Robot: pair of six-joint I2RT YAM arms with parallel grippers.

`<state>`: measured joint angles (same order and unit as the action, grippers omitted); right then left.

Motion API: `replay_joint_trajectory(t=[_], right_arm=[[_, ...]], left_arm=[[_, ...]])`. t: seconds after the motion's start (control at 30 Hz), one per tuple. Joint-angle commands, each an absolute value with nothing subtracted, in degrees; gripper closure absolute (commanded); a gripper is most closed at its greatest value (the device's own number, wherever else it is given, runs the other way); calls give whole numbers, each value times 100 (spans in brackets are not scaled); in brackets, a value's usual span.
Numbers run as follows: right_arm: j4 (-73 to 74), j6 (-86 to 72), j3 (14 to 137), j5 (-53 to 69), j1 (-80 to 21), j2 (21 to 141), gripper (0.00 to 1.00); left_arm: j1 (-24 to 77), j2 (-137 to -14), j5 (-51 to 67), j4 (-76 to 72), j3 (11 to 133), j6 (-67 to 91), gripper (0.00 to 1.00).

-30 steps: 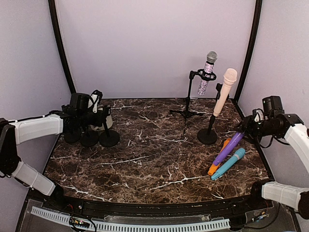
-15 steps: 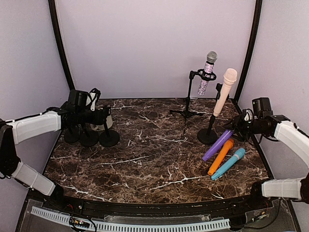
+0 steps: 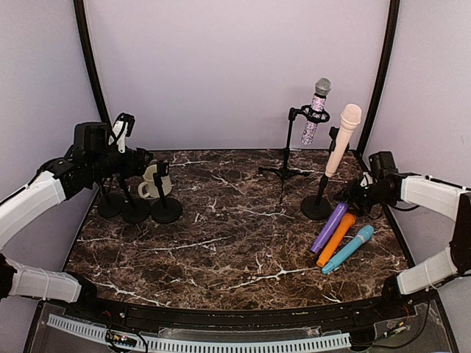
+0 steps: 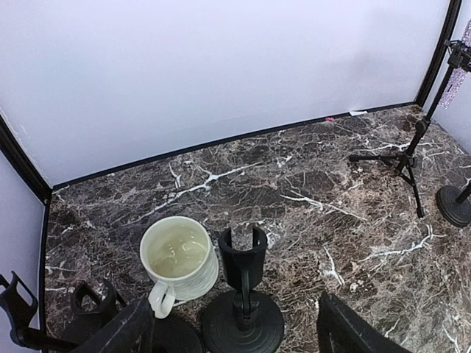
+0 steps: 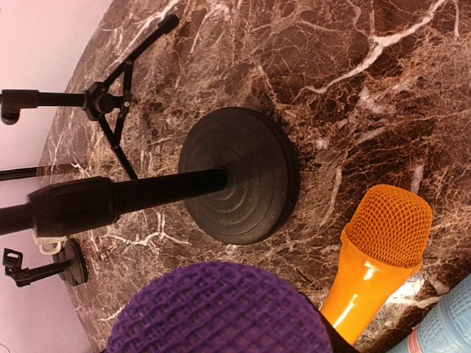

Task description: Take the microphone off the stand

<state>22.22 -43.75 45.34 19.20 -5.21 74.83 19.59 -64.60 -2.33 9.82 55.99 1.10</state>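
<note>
A glittery microphone sits in the clip of a tripod stand at the back right. A pale pink microphone stands in a round-based stand just in front of it. My right gripper is shut on the head end of a purple microphone, which slants down to the table beside an orange one. Its purple mesh head fills the bottom of the right wrist view and hides the fingers. My left gripper hangs open and empty above an empty stand at the far left.
Three empty round-based stands cluster at the left with a white mug behind them. A blue microphone lies beside the orange one. Side walls and black corner posts stand close to both arms.
My left gripper has opened, risen and drawn back to the left from the empty stands. My right arm has swung in and lowered the purple microphone to the table beside the orange one.
</note>
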Motion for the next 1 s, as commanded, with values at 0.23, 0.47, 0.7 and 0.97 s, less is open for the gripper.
replay_joint_trajectory(t=[0.23, 0.47, 0.7, 0.97], right_arm=[[2222, -3801, 5088, 1133, -571, 8282, 45], [2233, -3728, 5163, 842, -568, 8415, 34], [2230, -3679, 5212, 741, -567, 8464, 31], [2119, -3692, 5056, 789, -565, 7968, 25]], left_arm=[[1932, -5905, -393, 1353, 5273, 150, 21], [1927, -5811, -470, 1380, 5190, 150, 21], [1933, -5786, -495, 1437, 5178, 142, 21], [1933, -5636, -531, 1413, 5058, 179, 21]])
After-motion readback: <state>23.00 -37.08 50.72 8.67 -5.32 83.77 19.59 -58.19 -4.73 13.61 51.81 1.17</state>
